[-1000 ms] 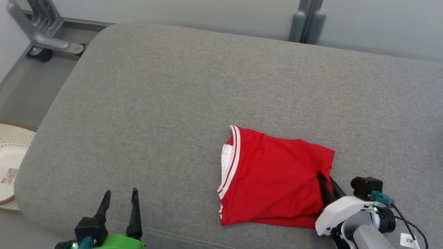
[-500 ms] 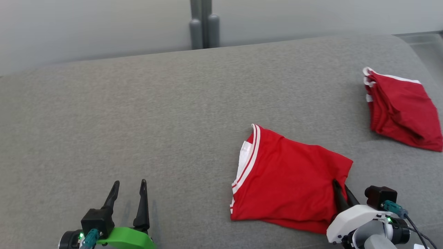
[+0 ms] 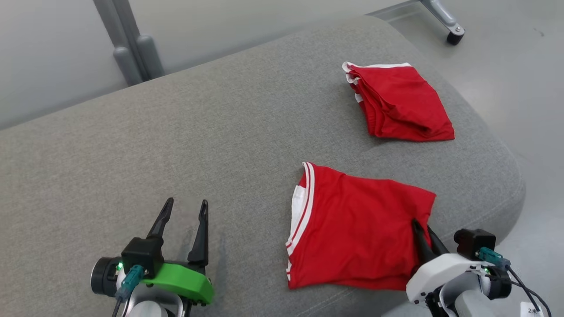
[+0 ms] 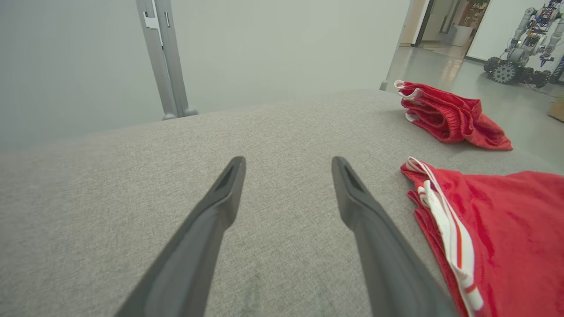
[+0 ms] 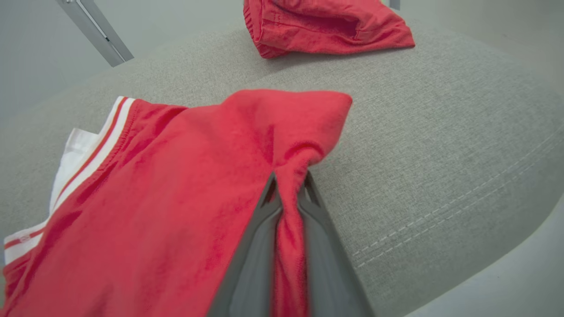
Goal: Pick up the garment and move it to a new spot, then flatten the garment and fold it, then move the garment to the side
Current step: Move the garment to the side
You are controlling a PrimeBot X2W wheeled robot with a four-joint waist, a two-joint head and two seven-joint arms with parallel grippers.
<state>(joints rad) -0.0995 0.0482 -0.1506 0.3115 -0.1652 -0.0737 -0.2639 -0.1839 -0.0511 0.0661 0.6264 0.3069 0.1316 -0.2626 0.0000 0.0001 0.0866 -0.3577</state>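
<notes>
A: Entry one?
B: One garment [image 3: 357, 229], red, with white-striped trim and a white inner patch at its left edge. Folded, flat on the grey cushion [image 3: 220, 132], toward the right front and short of the rounded right end.
A: Held?
B: Pinched at its right-hand edge by the right gripper [image 3: 422, 225]. Fingers closed together on a bunched ridge of red cloth (plainest in the right wrist view, fabric squeezed between the two dark fingers).
A: Entry two?
B: Listed next, left gripper [image 3: 187, 201], green-bodied. Fingers spread wide with nothing between them, low over bare cushion, well apart from the striped edge.
A: Anything else on the cushion?
B: A second red garment [image 3: 396, 103], folded, white trim at its left end. Farther back, near the right end, apart from the first.
A: Surroundings?
B: Two grey posts side by side behind the cushion against a pale wall. One castor [image 3: 454, 35] on the floor at upper right. Another wheeled robot [image 4: 524, 39], far off in the left wrist view.
</notes>
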